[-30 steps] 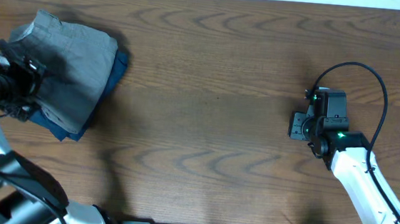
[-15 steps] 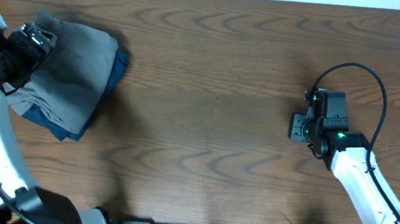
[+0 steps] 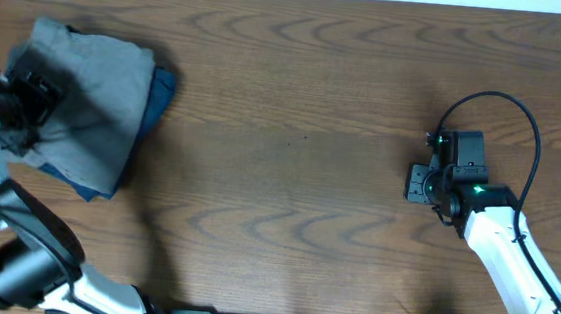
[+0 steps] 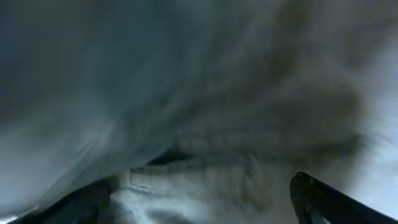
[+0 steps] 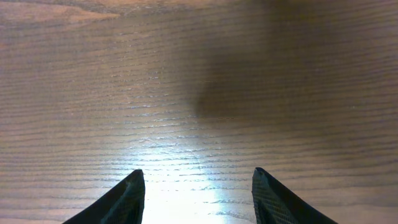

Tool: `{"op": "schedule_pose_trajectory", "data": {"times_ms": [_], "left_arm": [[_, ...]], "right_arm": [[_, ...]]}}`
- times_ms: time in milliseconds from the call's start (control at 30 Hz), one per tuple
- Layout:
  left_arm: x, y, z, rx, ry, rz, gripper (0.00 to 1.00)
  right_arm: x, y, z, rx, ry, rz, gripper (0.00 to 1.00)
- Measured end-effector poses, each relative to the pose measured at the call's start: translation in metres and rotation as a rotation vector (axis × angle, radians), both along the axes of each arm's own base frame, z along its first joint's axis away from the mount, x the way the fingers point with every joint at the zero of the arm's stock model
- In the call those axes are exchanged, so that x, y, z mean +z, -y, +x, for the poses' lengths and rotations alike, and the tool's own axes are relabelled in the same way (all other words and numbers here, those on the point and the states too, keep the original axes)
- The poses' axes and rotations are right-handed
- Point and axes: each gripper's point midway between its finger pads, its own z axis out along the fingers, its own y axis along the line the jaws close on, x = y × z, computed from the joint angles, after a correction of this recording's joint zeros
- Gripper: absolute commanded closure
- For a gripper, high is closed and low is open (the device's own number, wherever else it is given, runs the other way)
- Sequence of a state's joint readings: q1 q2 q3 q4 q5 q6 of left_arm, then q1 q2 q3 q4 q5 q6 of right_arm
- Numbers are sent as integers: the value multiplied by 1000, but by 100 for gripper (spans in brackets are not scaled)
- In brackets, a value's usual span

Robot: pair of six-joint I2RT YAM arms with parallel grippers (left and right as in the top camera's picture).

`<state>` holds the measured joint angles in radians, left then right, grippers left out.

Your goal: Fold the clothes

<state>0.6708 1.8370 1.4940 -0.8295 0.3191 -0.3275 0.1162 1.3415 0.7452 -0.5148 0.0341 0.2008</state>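
The light grey shorts (image 3: pixel 95 92) lie folded at the table's far left, on top of the dark navy garment (image 3: pixel 161 89), which shows only as a strip along the right and lower edges. My left gripper (image 3: pixel 26 107) is over the shorts' left edge. In the left wrist view grey cloth (image 4: pixel 205 93) fills the frame, and the left fingers (image 4: pixel 205 190) are spread wide with cloth between them. My right gripper (image 3: pixel 420 183) is open and empty over bare wood at the right, with nothing between its fingers (image 5: pixel 199 180).
The brown wooden table (image 3: pixel 293 128) stretches between the two arms. The right arm's black cable (image 3: pixel 525 111) loops above its wrist. The table's far edge runs along the top of the overhead view.
My left gripper swung up toward the far-left corner, then came back down onto the shorts' left edge. The grey pile shifted slightly left. The right arm has not moved.
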Motion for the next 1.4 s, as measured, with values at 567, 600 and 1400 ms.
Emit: {"op": "schedule_pose_trajectory", "data": {"times_ms": [567,600,1400], "left_arm": [[75,39,36,-208,283,53,2],[91,52,39,-249,317,78,2],[76,264,-94,-908,-149,83,2]], "right_arm": [[5,-4,9,18,39,18,1],[7,-6,13,28,60,23,1],[109,21,-21,-74,77,181,4]]}}
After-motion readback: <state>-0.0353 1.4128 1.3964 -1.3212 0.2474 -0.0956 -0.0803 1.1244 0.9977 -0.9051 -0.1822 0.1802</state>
